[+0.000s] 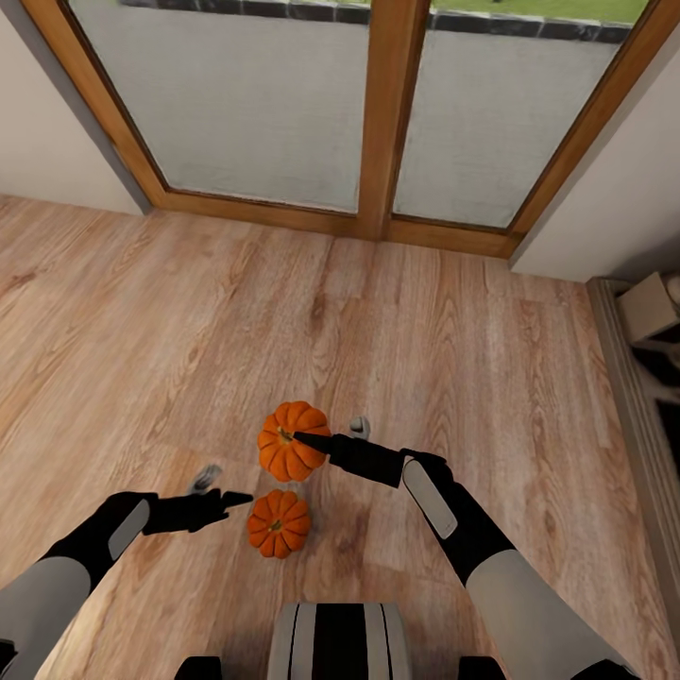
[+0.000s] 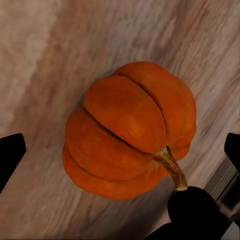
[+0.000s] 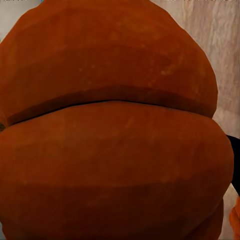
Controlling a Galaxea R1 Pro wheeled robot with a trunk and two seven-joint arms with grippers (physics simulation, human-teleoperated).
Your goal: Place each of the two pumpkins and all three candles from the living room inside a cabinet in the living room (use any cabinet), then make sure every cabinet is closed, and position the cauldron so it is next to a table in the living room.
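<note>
- I have two pumpkins on the plank floor (image 1: 189, 312) just ahead of my base, with the big glass door (image 1: 378, 104) at the far side. The far pumpkin (image 1: 293, 441) is the larger-looking one; the near pumpkin (image 1: 279, 522) sits close beside it, a touch to the left.
- The right gripper (image 1: 332, 436) reaches in from the right and is right at the far pumpkin: one dark finger lies across its top by the stem, a pale part of the wrist shows at its right edge. It looks like the jaws straddle it, but whether they are clamped on it I cannot tell. The right wrist camera is pressed up against orange ribs (image 3: 115, 130), so the pumpkin is at least deep between the fingers.
- The left gripper (image 1: 219, 488) is spread wide, with nothing in it. The near pumpkin lies just to its right and slightly nearer me, apart from the fingertip.
- In the left wrist view that pumpkin (image 2: 130, 130) sits centred between the two dark fingertips (image 2: 10, 155) at the frame edges, stem pointing toward the right arm's dark link.
- My read: the left arm is the one for the near pumpkin, and it needs to drop straight onto it.
- Hidden: contact under either pumpkin, and the dark unit (image 1: 652, 378) cut off at the right edge.
</note>
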